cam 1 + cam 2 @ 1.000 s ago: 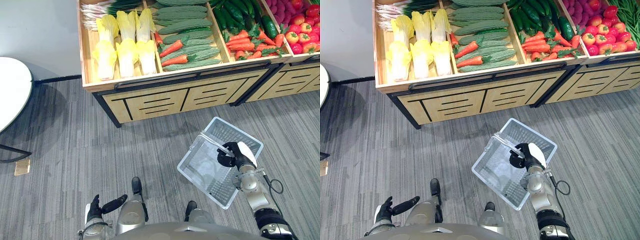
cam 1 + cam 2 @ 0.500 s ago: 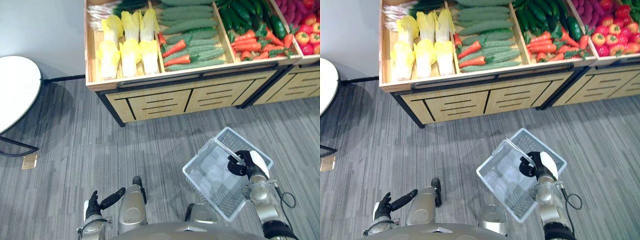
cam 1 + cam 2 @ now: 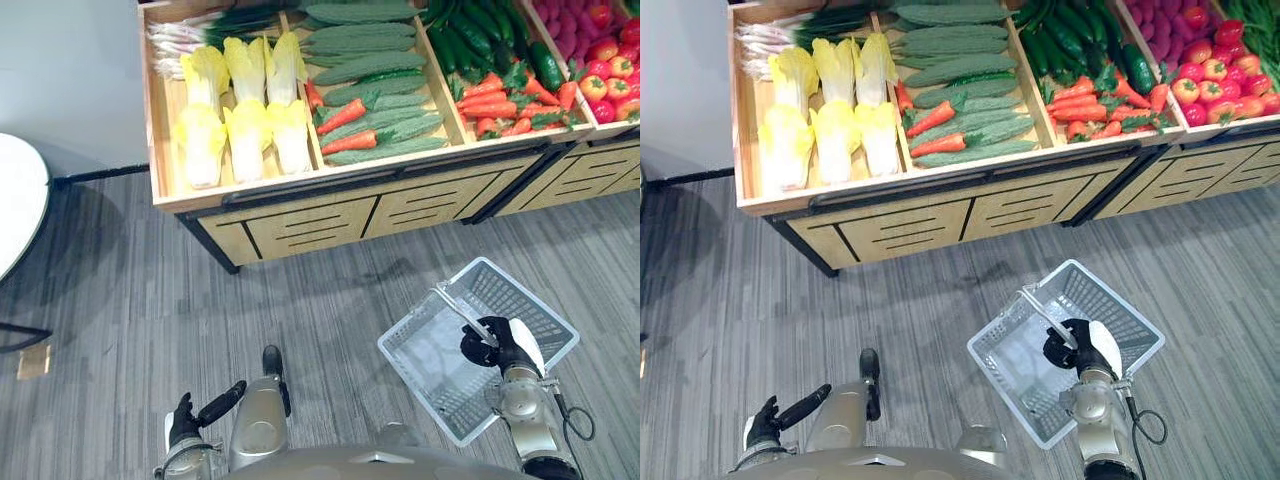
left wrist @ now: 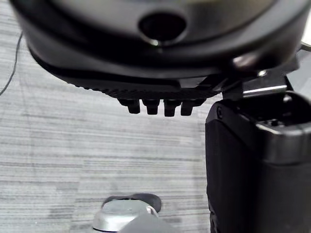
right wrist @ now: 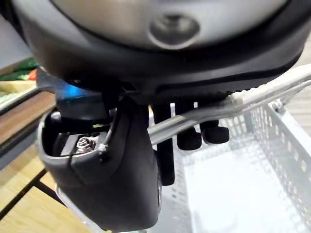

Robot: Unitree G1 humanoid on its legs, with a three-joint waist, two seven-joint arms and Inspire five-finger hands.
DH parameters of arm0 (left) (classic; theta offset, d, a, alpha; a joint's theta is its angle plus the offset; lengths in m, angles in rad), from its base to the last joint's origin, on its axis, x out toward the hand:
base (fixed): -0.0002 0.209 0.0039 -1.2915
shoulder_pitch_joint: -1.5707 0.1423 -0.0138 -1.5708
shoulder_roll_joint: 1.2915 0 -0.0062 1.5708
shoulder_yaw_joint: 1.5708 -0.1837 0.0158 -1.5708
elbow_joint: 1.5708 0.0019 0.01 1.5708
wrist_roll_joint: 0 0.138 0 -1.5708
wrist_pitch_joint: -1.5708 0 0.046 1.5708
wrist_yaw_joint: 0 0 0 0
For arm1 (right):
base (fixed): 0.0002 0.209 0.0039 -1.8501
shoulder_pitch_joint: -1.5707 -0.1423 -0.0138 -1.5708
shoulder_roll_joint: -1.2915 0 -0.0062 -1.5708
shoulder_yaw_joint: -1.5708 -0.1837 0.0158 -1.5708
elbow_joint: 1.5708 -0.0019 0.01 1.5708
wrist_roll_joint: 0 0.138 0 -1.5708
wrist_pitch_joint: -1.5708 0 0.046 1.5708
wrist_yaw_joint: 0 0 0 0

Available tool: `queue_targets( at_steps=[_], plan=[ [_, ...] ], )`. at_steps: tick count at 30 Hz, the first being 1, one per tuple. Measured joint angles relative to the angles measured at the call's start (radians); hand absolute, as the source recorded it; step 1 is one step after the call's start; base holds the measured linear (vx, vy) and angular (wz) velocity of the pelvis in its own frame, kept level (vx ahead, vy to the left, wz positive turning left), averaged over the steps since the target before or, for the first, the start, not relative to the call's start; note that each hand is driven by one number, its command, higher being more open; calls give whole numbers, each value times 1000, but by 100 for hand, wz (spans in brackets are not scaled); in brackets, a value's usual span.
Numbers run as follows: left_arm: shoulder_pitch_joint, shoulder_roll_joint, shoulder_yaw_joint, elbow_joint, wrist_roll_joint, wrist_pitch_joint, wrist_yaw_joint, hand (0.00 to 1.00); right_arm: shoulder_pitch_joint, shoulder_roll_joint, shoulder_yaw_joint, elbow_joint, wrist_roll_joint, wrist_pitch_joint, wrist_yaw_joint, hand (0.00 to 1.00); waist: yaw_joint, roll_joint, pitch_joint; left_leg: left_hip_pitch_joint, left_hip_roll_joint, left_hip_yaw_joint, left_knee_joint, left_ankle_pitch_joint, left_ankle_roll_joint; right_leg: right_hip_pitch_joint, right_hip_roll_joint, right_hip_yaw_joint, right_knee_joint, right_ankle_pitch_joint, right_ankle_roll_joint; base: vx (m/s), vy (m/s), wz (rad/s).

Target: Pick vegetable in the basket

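A white mesh basket (image 3: 432,348) hangs tilted low on my right, with nothing in it. My right hand (image 3: 497,345) is shut on the basket's metal handle (image 5: 206,114), its fingers (image 5: 189,138) curled under the bar. Vegetables lie in a wooden display stand (image 3: 330,205) ahead: pale yellow cabbages (image 3: 245,110), green bitter gourds (image 3: 370,65), carrots (image 3: 345,115), cucumbers (image 3: 480,30) and tomatoes (image 3: 605,85). My left hand (image 3: 185,420) hangs low at my left side, open and holding nothing.
Grey striped carpet lies between me and the stand. A round white table (image 3: 15,210) sits at the far left. A second stand (image 3: 580,170) adjoins the first on the right.
The whole view has swayed as the camera moved. The basket stays in my right hand and now sits a little further right and lower. My left hand is as before.
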Motion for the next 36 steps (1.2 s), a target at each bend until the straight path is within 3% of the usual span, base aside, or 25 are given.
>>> queue_targets(
  at_steps=[4,7,9,10,11,12,13,14,16,18,20,21,22,23,24,26,28,30,32,36],
  plan=[
    [4,2,-18,0,28,1,-8,100,9,2,1,1,-1,1,0,0,7,-7,-38,91,-31,39,-94,-7,16,-58,-30,81,108,109,11,177,250,-24],
    [12,1,-21,-2,28,1,-9,100,6,7,3,6,-10,8,0,0,6,-8,-39,168,-59,62,-172,-20,30,-165,-55,114,333,197,-57,101,173,-14],
    [22,6,-32,-3,28,3,-10,100,4,5,1,19,-32,12,-9,0,1,-11,-36,248,-86,64,-229,-31,49,-258,-81,136,515,388,-127,159,184,3],
    [24,12,-36,-3,28,4,-12,100,3,5,2,24,-32,12,-11,0,1,-13,-35,264,-88,61,-234,-35,60,-277,-84,141,564,402,-131,202,166,7],
    [24,18,-42,-5,28,3,-16,100,-2,11,5,33,-32,12,-12,0,2,-18,-28,286,-89,55,-236,-47,74,-316,-84,143,659,349,-146,211,120,16],
    [24,34,-43,-5,28,4,-20,100,-9,22,7,42,-32,13,-12,0,2,-27,-25,308,-89,41,-233,-57,83,-365,-73,120,768,216,-148,263,103,25],
    [25,41,-42,-5,28,4,-22,100,-11,28,10,42,-32,18,-12,0,1,-29,-24,327,-85,32,-227,-69,93,-397,-60,84,799,125,-157,223,56,29],
    [26,42,-42,-5,28,4,-23,100,-12,28,11,42,-32,19,-12,0,0,-29,-24,336,-83,26,-223,-77,94,-410,-55,64,795,94,-160,242,31,37],
    [28,37,-40,-6,27,4,-27,100,-12,28,11,44,-31,25,-12,0,-15,-28,-20,364,-79,-9,-211,-90,94,-418,-29,15,653,22,-145,266,-43,62],
    [28,31,-33,-13,26,3,-31,100,-16,28,9,45,-30,30,-12,0,-26,-27,-20,364,-68,-40,-185,-111,77,-410,10,15,423,25,-139,247,-117,61],
    [29,30,-13,-14,26,3,-34,100,-27,29,8,46,-30,30,-12,0,-24,-37,-17,365,-50,-66,-163,-135,39,-396,40,24,164,70,-95,248,-191,41],
    [31,31,-12,-14,26,3,-34,100,-31,30,8,46,-30,30,-12,0,-24,-44,-17,365,-49,-72,-156,-144,26,-394,41,28,125,105,-98,256,-249,35],
    [42,38,-8,-14,25,3,-33,100,-34,36,8,46,-30,30,-12,0,-23,-72,-22,375,-54,-83,-151,-163,-4,-381,40,43,67,205,-103,346,-409,30],
    [56,55,3,-9,25,4,-34,100,-32,44,8,50,-30,30,-12,0,-20,-100,-23,399,-66,-95,-149,-187,-37,-339,32,39,37,199,-85,342,-422,16],
    [50,39,15,7,25,7,-33,100,-45,39,4,67,-30,31,-12,0,-11,-78,-20,404,-43,-93,-142,-200,-51,-325,51,30,19,185,-87,326,-415,1],
    [56,-28,26,15,21,7,-37,100,-71,31,-22,77,-29,43,-13,0,-11,7,-33,397,49,-87,-131,-223,-91,-285,149,-12,-64,197,-115,254,-245,-13],
    [56,-44,26,25,21,8,-42,100,-68,30,-26,77,-29,47,-13,0,-11,36,-46,398,90,-86,-147,-220,-112,-270,192,-30,-100,205,-132,200,-153,-1],
    [49,-44,27,26,21,5,-46,100,-53,30,-26,77,-29,46,-12,0,-29,50,-54,397,123,-98,-166,-202,-132,-249,222,-64,-129,203,-144,167,-118,24],
    [46,-41,28,24,21,4,-45,100,-34,31,-30,77,-29,46,-13,0,-32,47,-57,394,129,-114,-177,-191,-138,-231,225,-87,-149,201,-147,78,-52,40],
    [36,-37,28,15,20,4,-33,100,16,55,-44,77,-28,46,-15,0,-55,42,-63,350,106,-169,-195,-154,-137,-187,197,-175,-211,212,-132,26,-6,68]
  ],
)
